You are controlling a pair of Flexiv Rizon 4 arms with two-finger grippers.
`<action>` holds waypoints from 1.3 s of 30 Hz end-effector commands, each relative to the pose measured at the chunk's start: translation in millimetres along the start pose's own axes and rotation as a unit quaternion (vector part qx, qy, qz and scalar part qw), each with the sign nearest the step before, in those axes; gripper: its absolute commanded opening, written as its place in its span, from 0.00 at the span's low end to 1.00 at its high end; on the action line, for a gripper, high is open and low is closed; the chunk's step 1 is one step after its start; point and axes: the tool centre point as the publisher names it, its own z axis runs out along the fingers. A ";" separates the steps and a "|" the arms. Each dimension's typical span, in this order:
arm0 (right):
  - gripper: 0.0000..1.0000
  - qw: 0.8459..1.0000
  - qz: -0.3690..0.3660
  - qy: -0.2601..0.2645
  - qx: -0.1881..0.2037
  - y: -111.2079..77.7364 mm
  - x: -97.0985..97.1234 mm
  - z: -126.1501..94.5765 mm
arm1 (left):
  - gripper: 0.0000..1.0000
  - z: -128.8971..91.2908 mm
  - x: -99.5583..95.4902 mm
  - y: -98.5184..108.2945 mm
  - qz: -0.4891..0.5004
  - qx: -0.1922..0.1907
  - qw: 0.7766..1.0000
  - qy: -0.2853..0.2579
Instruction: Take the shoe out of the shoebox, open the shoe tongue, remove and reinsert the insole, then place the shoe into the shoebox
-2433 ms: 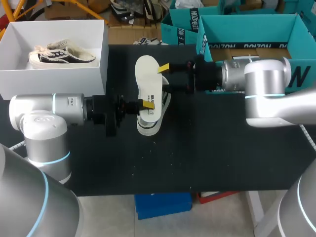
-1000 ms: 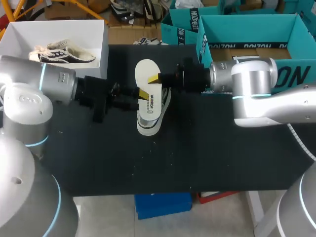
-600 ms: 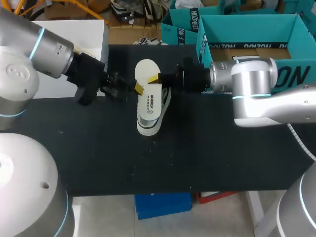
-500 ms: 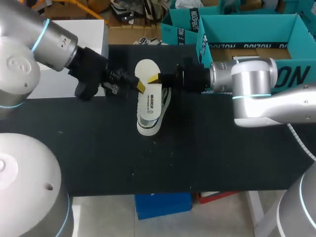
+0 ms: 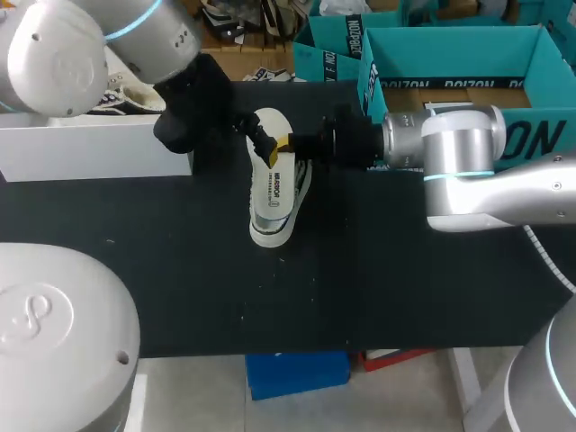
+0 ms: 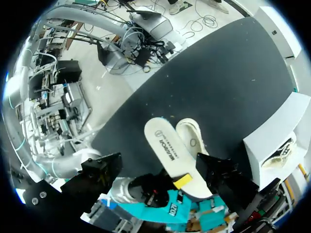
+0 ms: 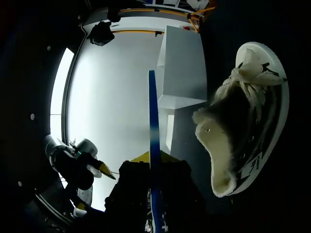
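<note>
White insole [image 5: 273, 175], pinched in right hand [image 5: 286, 144], covers shoe [image 5: 270, 232] near shoebox [image 5: 90, 148]; left hand [image 5: 263, 144] open and empty.

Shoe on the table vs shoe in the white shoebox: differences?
The shoe on the table lies outside any box; the shoe in the shoebox sits inside the white shoebox. The table shoe's insole is out, held over it by the right claw; the boxed shoe is untouched. In the head view the insole covers most of the table shoe, and the left arm hides part of the boxed one. Both look like dark low-tops with white soles.
</note>
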 end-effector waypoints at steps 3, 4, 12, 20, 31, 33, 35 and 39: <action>0.00 1.000 0.000 0.000 0.000 0.6 -1.4 1.7 | 1.00 15.3 -2.2 10.8 -0.028 0.160 0.940 0.299; 0.00 1.000 0.000 0.000 0.000 0.6 -1.4 1.7 | 1.00 17.0 -1.9 14.4 -0.047 0.181 0.928 0.324; 0.00 1.000 0.000 0.000 0.000 0.6 -1.4 1.7 | 1.00 18.5 5.5 29.3 -0.163 0.209 0.912 0.314; 0.00 1.000 0.000 0.000 0.000 0.6 -1.4 1.7 | 1.00 28.8 9.8 21.7 -0.227 0.171 0.917 0.279; 0.00 1.000 0.000 0.000 0.000 0.6 -1.4 1.7 | 1.00 23.9 3.5 12.0 -0.247 0.055 0.936 0.246; 0.00 1.000 0.000 0.000 0.000 0.6 -1.4 1.7 | 1.00 22.1 3.7 11.6 -0.245 0.040 0.939 0.240; 0.00 1.000 0.000 0.000 0.000 0.6 -1.4 1.7 | 1.00 21.8 2.9 11.2 -0.245 0.036 0.940 0.236; 0.00 1.000 0.000 0.000 0.000 0.6 -1.4 1.7 | 1.00 23.9 4.5 11.2 -0.250 0.032 0.939 0.232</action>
